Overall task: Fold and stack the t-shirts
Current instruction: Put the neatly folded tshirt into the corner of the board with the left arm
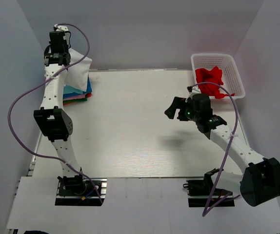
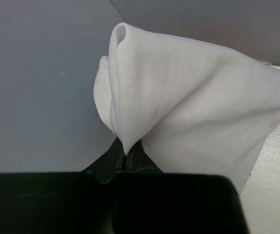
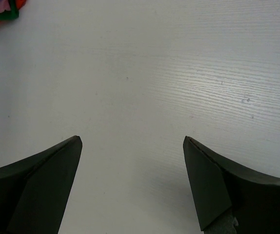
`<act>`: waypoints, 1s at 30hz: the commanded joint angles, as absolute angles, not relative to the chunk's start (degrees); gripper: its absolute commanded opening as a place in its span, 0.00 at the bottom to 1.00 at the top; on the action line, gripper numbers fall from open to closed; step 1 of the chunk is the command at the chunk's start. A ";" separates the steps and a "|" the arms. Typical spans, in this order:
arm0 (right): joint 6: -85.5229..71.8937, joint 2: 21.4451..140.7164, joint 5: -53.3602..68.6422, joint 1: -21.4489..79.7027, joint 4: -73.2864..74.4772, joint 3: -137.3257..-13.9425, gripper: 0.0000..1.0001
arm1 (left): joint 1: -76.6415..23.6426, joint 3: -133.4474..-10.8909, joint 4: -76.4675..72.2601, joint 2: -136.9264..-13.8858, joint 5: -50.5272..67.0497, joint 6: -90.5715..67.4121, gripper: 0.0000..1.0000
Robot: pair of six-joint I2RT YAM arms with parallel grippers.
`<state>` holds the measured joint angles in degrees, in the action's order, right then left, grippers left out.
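Left gripper [image 1: 66, 62] is at the far-left corner of the table [image 1: 140, 131], pinched together on an edge of the white t-shirt [image 1: 79, 73]. In the left wrist view the fingers meet at the left gripper [image 2: 125, 157], with a folded-over bunch of the white t-shirt [image 2: 189, 107] rising from them, so the cloth is clamped and hanging rather than laid flat. The white shirt drapes just over the stack of folded shirts [image 1: 79, 95]; teal, blue, pink and green edges show under it. Can't tell whether its lower edge touches the stack. Right gripper [image 1: 174, 109] hovers over the bare middle-right of the table with its jaws wide apart and nothing in them. The right wrist view confirms it: the right gripper [image 3: 132, 141] is empty over the plain tabletop [image 3: 154, 73], and a corner of the stack [image 3: 1, 10] shows top-left. A red t-shirt [image 1: 209, 78] sits crumpled in the white basket [image 1: 237, 83] at the far right, unfolded. Progress judgement: well along, with several shirts stacked and the white one looking folded and about to be placed on top. Left to do: set the white shirt down squarely and let go, then fetch the red one, fold it and stack it. No other loose shirts are visible.
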<state>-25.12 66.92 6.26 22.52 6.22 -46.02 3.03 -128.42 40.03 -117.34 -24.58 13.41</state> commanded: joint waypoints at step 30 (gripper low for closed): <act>-24.43 70.59 4.84 22.50 4.31 -47.91 0.90 | 7.47 -123.06 40.17 -107.60 -20.34 -7.36 1.00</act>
<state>-25.08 74.56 6.33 22.52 6.04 -49.78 8.40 -125.14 37.19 -119.13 -30.96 -0.12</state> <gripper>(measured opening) 0.900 0.995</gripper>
